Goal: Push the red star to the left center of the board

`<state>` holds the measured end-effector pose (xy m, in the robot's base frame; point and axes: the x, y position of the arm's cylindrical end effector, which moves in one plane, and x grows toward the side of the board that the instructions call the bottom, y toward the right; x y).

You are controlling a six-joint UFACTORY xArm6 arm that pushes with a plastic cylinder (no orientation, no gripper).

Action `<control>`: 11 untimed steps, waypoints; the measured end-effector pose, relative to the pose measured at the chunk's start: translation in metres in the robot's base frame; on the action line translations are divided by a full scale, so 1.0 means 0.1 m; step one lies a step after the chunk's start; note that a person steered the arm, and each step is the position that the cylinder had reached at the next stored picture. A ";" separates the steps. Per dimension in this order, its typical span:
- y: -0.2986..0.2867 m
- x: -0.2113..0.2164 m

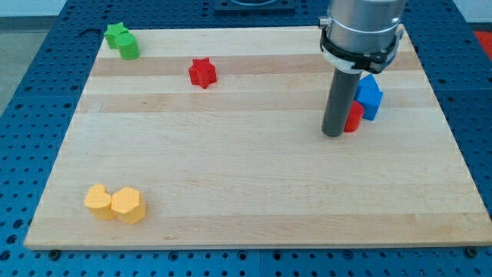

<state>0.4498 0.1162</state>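
The red star (202, 73) lies on the wooden board (246, 177) in its upper left part. My tip (332, 134) rests on the board at the view's right, far to the right of the red star and a little lower. It stands just left of a red block (354, 117) that the rod partly hides, with a blue block (370, 96) right behind that one.
A green star (116, 35) and a green block (129, 48) touch at the board's top left corner. Two yellow blocks, a heart shape (98, 200) and a hexagon (128, 205), sit together at the bottom left. A blue pegboard table surrounds the board.
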 end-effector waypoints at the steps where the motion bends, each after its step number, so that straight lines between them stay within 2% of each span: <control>1: -0.19 0.05; 2: -0.82 0.01; 3: -0.97 -0.54; 4: -0.79 -1.10; 5: -0.93 -1.60; 6: -1.35 -1.87; 7: -1.84 -1.86; 10: -2.05 -0.81; 11: -2.10 -1.03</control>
